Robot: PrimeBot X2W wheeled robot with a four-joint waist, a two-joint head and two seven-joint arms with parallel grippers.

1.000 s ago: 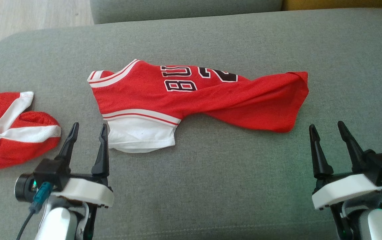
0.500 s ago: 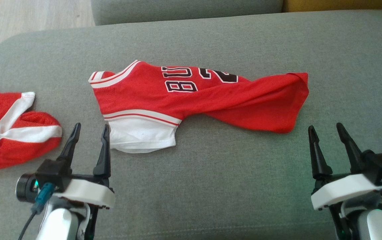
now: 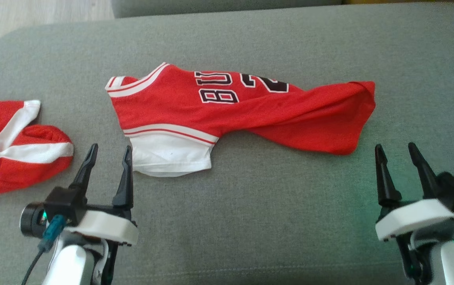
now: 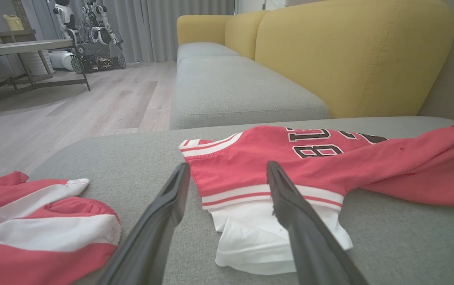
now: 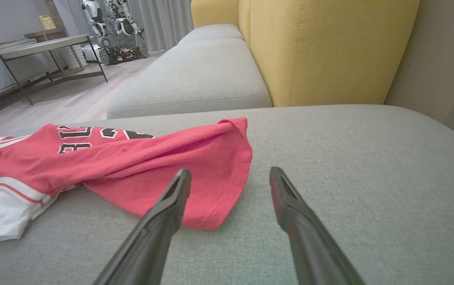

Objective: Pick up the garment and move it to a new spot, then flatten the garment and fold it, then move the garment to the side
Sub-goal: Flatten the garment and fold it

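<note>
The garment (image 3: 227, 114), a red jersey with black lettering and a white sleeve, lies rumpled across the middle of the grey cushion (image 3: 270, 221). It also shows ahead of the fingers as the garment (image 4: 330, 166) in the left wrist view and as the garment (image 5: 132, 158) in the right wrist view. My left gripper (image 3: 110, 148) stands open just left of the white sleeve, nothing between its fingers. My right gripper (image 3: 394, 145) is open too, a little nearer than the jersey's red hem corner. The left gripper (image 4: 227, 165) points at the sleeve; the right gripper (image 5: 231, 171) points past the hem.
A second red-and-white garment (image 3: 13, 150) lies bunched at the cushion's left end. Wooden floor (image 3: 33, 16) begins beyond the cushion's rounded left edge. A yellow backrest (image 4: 350, 51) and another grey seat (image 4: 231, 87) stand behind. A table (image 4: 21, 47) is far off.
The whole picture has shifted a little, so the camera has moved. Both grippers stay open and the jersey lies as before.
</note>
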